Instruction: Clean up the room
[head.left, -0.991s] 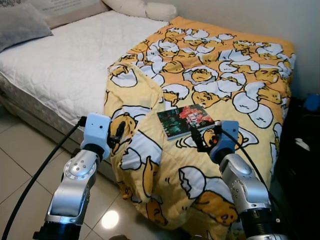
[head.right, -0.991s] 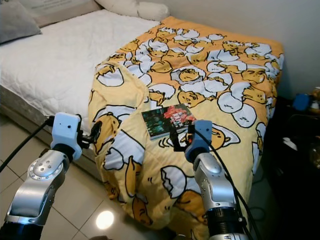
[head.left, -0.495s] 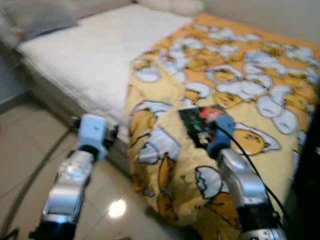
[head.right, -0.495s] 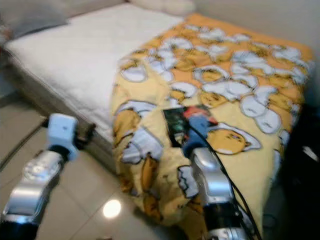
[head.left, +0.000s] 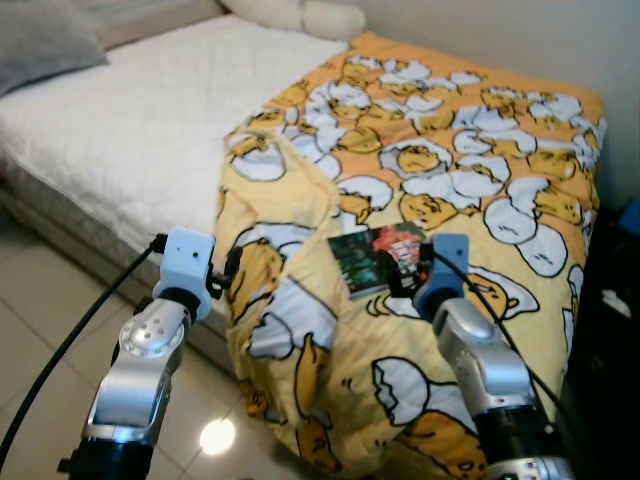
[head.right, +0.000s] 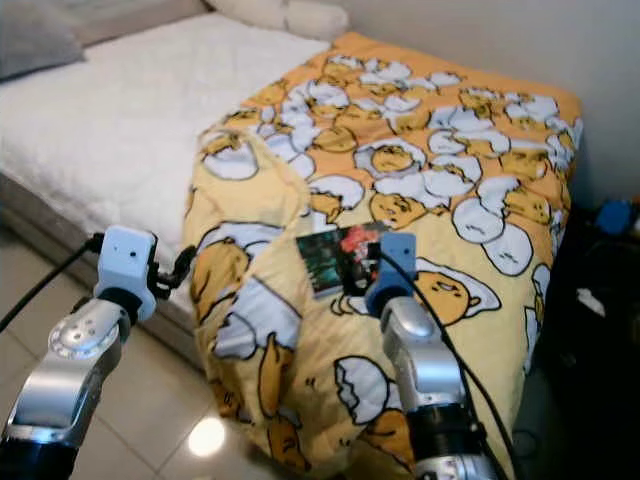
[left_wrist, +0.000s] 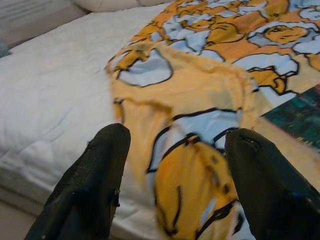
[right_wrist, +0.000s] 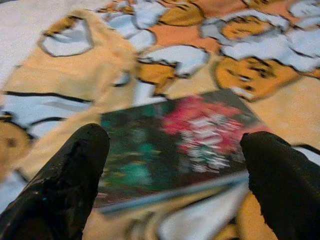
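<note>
Book (head.left: 378, 260) on patterned blanket (head.left: 470, 170), near edge hidden by right gripper (right_wrist: 172, 150).
Both grippers spread wide, nothing held; left gripper (left_wrist: 172, 165) is poised over blanket fold.

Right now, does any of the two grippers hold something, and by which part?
Nothing is held. The right gripper is open, its fingers spread on either side of the book on the blanket. The left gripper is open too, near the blanket's folded edge.

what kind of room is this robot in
Most likely a bedroom in a home. A bed with a white mattress fills the scene, a yellow cartoon-print blanket is spread over it, and pillows lie at its head. A book rests on the blanket.
</note>
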